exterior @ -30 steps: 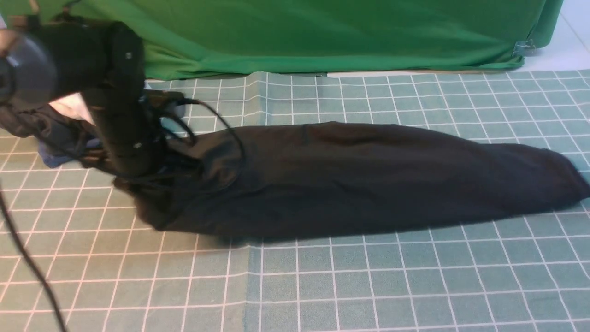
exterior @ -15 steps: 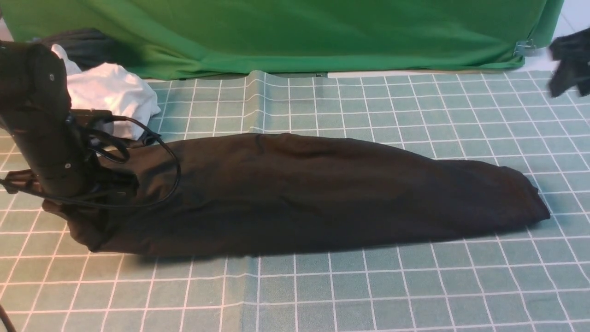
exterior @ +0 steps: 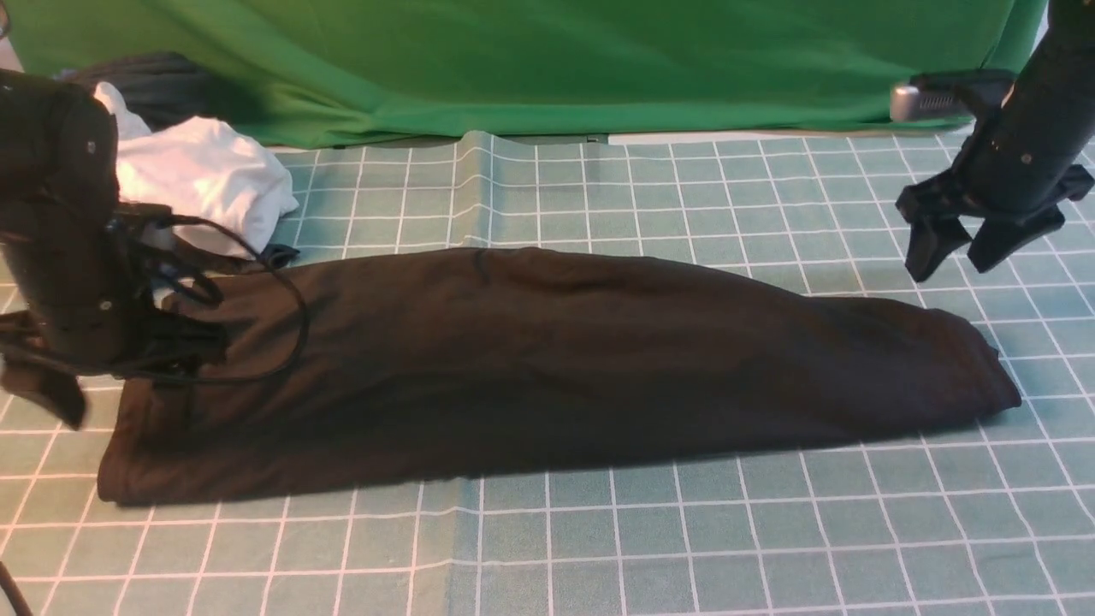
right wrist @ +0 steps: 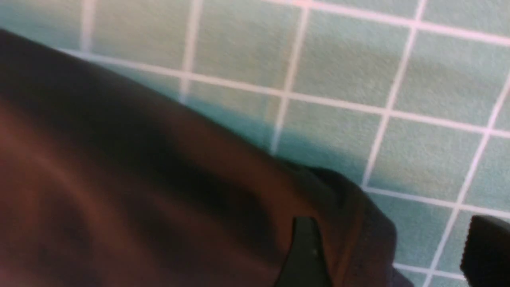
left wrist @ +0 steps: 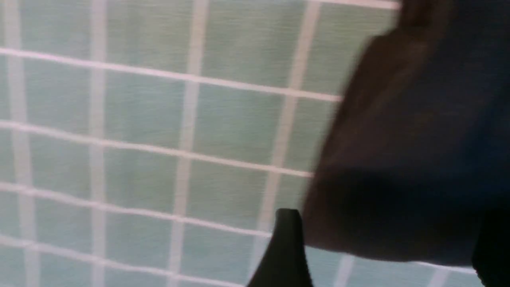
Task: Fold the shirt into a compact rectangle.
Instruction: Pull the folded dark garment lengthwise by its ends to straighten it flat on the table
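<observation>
Front view is showing the shirt (exterior: 547, 359) lying as a long black strip across the gridded worktop (exterior: 599, 547), with a white garment (exterior: 205, 180) sitting just behind its left end. Left end effector (exterior: 111, 368) is hovering over that end and blocking part of it, its cable (exterior: 287, 299) crossing the fabric. Right end effector (exterior: 956, 255) is hanging clear near the right end. Wrist views are showing both with fingers spread wide, gripping nothing.

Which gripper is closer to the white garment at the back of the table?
Left. The left gripper hovers at the black shirt's left end, just nearer the camera than the white garment; the right gripper hangs by the shirt's opposite end.
</observation>
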Robot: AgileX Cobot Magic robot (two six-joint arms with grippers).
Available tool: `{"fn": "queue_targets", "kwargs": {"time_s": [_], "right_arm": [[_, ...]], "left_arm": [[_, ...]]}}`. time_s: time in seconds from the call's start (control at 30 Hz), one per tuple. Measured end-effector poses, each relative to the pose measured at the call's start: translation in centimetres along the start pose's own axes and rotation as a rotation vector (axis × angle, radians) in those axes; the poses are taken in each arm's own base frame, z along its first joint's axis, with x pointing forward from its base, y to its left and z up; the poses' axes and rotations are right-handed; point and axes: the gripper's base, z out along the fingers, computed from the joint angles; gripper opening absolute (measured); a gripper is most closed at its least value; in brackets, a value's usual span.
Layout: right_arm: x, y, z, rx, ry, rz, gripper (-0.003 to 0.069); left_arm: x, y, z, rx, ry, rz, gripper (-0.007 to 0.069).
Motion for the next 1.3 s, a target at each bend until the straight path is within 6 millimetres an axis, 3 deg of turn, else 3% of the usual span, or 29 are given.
{"fn": "queue_targets", "kwargs": {"time_s": [0.07, 0.13, 0.17, 0.2, 0.23, 0.33, 0.53, 0.57, 0.6, 0.67, 0.77, 1.0, 1.17, 1.23, 1.27, 1.3], "right_arm": [[0.0, -0.2, 0.8, 0.0, 0.021, 0.002, 0.0485], [0.0, -0.2, 1.2, -0.001, 0.029, 0.003, 0.0485], [0.0, -0.3, 2.0, -0.006, 0.047, 0.007, 0.0486], [0.0, -0.3, 2.1, -0.007, 0.049, 0.008, 0.0486], [0.1, -0.4, 2.8, -0.01, 0.067, 0.012, 0.0486], [0.2, -0.5, 3.8, -0.015, 0.091, 0.017, 0.0486], [0.2, -0.6, 4.8, -0.026, 0.109, 0.024, 0.0443], [0.2, -0.6, 4.8, -0.029, 0.106, 0.021, 0.0372], [0.1, -0.5, 4.8, -0.03, 0.106, 0.021, 0.0359], [0.2, -0.5, 4.8, -0.038, 0.106, 0.01, 0.0136], [0.2, -0.5, 4.6, -0.036, 0.103, -0.003, 0.0062], [0.3, -1.0, 2.1, -0.004, 0.056, 0.045, 0.0053], [0.5, -1.7, 2.0, -0.009, 0.059, 0.07, 0.0067], [0.5, -2.0, 2.3, 0.008, 0.062, 0.068, 0.0149], [0.5, -2.0, 2.3, 0.008, 0.062, 0.068, 0.0149], [0.5, -2.4, 2.4, 0.028, 0.059, 0.066, 0.0246]], "left_arm": [[0.0, -2.1, -0.1, 0.103, -0.015, 0.054, 0.0395], [-0.1, -3.0, -0.3, 0.129, -0.029, 0.074, 0.033], [-0.1, -4.3, -0.4, 0.152, -0.057, 0.109, 0.0199], [-0.1, -4.6, -0.4, 0.156, -0.06, 0.115, 0.0184], [-0.1, -5.7, -0.2, 0.166, -0.069, 0.142, 0.0078], [-0.2, -7.0, 0.9, 0.169, -0.041, 0.18, 0.0021], [-0.5, -8.0, 4.0, 0.162, 0.059, 0.173, 0.0002], [-0.6, -8.1, 4.1, 0.161, 0.062, 0.174, 0.0003], [-0.7, -8.1, 4.1, 0.161, 0.062, 0.173, 0.0003], [-0.8, -8.2, 4.3, 0.161, 0.075, 0.172, 0.0003], [-0.8, -8.2, 4.4, 0.161, 0.082, 0.171, 0.0003], [-0.8, -8.2, 4.5, 0.16, 0.087, 0.171, 0.0004], [-0.8, -8.2, 4.5, 0.162, 0.086, 0.17, 0.0004], [-0.9, -8.3, 4.5, 0.164, 0.085, 0.169, 0.0005], [-0.9, -8.3, 4.4, 0.164, 0.084, 0.169, 0.0005], [-0.9, -8.3, 4.4, 0.165, 0.082, 0.169, 0.0005]]}}
